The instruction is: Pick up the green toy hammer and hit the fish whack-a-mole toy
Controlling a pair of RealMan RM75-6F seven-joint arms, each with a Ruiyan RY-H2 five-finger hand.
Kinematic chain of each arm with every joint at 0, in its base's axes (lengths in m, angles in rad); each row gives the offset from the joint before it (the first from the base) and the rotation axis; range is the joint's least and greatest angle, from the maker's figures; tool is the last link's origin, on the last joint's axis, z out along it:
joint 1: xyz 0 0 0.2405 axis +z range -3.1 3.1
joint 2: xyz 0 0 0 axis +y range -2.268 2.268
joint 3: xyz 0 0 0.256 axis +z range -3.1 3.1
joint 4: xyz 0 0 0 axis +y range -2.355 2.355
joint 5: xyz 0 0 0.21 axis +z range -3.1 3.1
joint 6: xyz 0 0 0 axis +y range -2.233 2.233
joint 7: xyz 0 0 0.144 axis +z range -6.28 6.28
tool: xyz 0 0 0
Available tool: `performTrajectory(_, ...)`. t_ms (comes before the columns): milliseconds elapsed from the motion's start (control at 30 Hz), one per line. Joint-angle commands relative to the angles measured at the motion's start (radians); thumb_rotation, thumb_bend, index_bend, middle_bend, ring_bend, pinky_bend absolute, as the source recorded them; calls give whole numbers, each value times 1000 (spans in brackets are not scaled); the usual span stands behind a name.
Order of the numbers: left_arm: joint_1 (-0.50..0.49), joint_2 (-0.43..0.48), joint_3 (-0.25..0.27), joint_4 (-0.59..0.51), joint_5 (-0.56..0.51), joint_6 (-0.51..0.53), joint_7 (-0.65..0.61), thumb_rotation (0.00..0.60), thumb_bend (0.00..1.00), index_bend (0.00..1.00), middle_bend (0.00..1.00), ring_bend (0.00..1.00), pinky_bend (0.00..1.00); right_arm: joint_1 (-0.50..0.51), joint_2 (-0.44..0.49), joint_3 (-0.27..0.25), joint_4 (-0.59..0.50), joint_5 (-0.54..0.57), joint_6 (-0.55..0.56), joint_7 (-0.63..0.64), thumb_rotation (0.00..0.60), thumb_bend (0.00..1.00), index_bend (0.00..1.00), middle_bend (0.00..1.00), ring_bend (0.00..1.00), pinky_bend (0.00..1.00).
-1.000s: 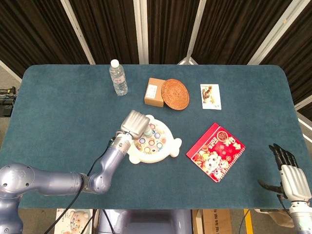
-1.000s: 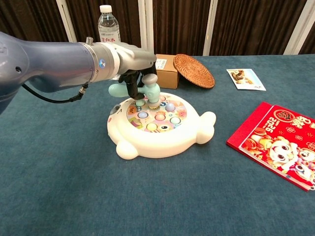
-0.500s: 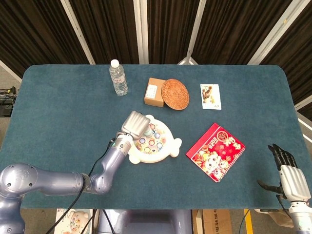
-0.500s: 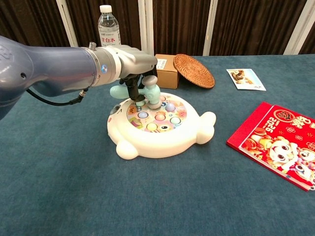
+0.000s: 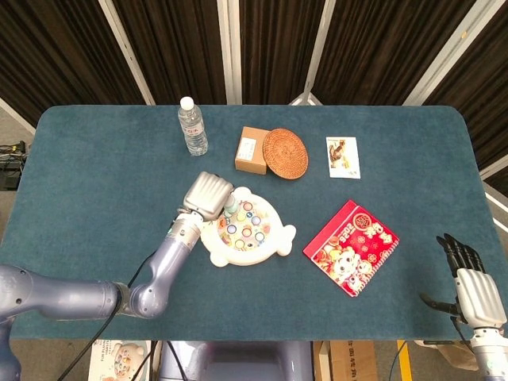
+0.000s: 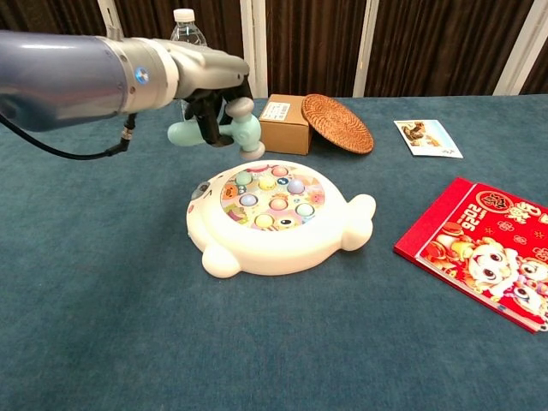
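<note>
The white fish whack-a-mole toy (image 5: 274,248) (image 6: 282,250) lies mid-table, with coloured pegs on its round top. My left hand (image 5: 205,194) (image 6: 205,84) grips the pale green toy hammer (image 6: 242,130) by its handle. The hammer hangs in the air above the toy's back left edge, head pointing down and clear of the pegs. In the head view the hand hides most of the hammer. My right hand (image 5: 475,294) stays over the table's near right corner, fingers spread and holding nothing.
A water bottle (image 5: 193,127) (image 6: 188,34), a cardboard box (image 5: 252,150) (image 6: 285,126) and a woven coaster (image 5: 285,153) (image 6: 337,122) stand behind the toy. A picture card (image 5: 343,156) (image 6: 426,137) lies at back right, and a red booklet (image 5: 352,246) (image 6: 484,248) to the toy's right.
My left hand has lifted the hammer off the toy's pegs, up and to the left. The right hand has not moved.
</note>
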Motion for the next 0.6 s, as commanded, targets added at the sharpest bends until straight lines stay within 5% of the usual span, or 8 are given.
performTrajectory(33,54,62,23,-70,20,47,-34,600,698,670,559,433,573,-1,0,0,1,0,1,0,600,162,0,0,0,0)
performTrajectory(367,217,173,148,-188,148,106,-153,600,699,669,559,432,572,-2,-2,-2,4,-5,7,-11,600,162,0,0,0,0)
performTrajectory(600,317,185,228,-166,254,120,-239,600,699,670,559,432,572,-6,1,-6,-1,-13,13,-18,600,162,0,0,0,0)
